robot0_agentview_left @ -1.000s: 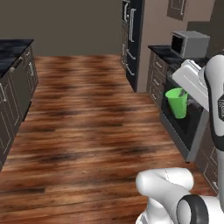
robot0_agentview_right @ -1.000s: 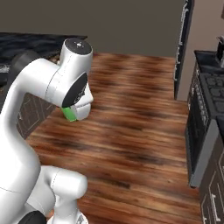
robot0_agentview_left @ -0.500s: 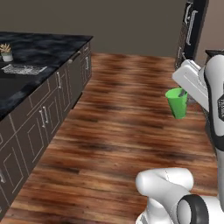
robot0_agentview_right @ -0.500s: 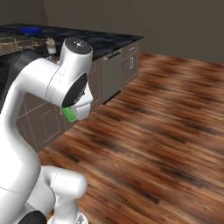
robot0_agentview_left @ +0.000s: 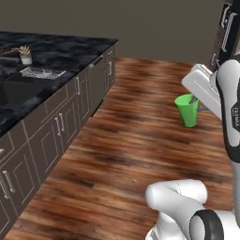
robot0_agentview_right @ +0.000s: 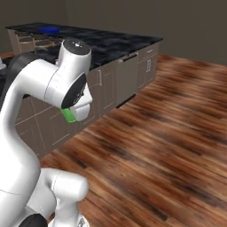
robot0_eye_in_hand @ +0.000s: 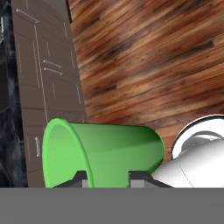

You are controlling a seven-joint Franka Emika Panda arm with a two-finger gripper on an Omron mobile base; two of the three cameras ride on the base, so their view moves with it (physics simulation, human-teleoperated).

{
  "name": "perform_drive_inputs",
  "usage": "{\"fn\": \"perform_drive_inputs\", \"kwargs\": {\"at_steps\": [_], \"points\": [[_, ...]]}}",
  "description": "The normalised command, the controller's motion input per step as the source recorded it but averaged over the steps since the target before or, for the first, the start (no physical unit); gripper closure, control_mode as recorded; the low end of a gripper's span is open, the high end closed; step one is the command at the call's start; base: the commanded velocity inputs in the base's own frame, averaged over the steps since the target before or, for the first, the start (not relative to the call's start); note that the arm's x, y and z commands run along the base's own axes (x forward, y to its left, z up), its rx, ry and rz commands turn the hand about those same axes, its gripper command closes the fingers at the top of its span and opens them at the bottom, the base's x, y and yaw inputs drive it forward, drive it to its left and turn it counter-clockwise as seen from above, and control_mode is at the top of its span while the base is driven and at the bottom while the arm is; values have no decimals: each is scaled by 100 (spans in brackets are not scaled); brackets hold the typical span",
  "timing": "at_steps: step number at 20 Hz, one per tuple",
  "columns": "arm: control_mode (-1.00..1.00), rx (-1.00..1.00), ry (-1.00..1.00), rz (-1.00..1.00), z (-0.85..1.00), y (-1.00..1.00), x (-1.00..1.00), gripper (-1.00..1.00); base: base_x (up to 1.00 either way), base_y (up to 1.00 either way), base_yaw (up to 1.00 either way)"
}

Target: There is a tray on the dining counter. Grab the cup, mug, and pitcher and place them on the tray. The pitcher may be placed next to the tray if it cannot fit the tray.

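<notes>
My gripper [robot0_eye_in_hand: 108, 179] is shut on the cup [robot0_eye_in_hand: 105, 153], a bright green tapered tumbler whose wall sits between the two dark fingertips [robot0_eye_in_hand: 81, 178]. In the left base view the cup [robot0_agentview_left: 187, 110] hangs upright above the wooden floor, held at its rim by the gripper [robot0_agentview_left: 198, 100]. From the right, a green sliver of the cup [robot0_agentview_right: 68, 115] shows under the white hand. The blue tray [robot0_agentview_right: 49, 30] lies far off on the black marble dining counter [robot0_agentview_right: 111, 42]. The mug and the pitcher are out of view.
The counter [robot0_agentview_left: 51, 51] runs along the left over dark cabinets [robot0_agentview_left: 70, 112], with a small potted plant [robot0_agentview_left: 26, 54] and a metal rack [robot0_agentview_left: 42, 72] on top. Open wooden floor [robot0_agentview_left: 131, 140] stretches ahead. Tall dark appliances [robot0_agentview_left: 227, 33] stand at the far right.
The whole picture has shifted as the base moved: the stove side is gone and the counter is now close on the left. The cup stays in the shut gripper.
</notes>
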Motion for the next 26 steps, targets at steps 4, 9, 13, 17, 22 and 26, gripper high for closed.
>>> {"fn": "perform_drive_inputs", "kwargs": {"at_steps": [4, 9, 13, 17, 22, 26], "points": [[100, 0, 0, 0, 0, 0, 0, 100, 39, -2, 17], [100, 0, 0, 0, 0, 0, 0, 100, 70, -23, 24], [100, 0, 0, 0, 0, 0, 0, 100, 100, -64, 10], [100, 0, 0, 0, 0, 0, 0, 100, 100, -56, 5], [100, 0, 0, 0, 0, 0, 0, 100, 100, -54, 6], [100, 0, 0, 0, 0, 0, 0, 100, 100, -56, 6]]}}
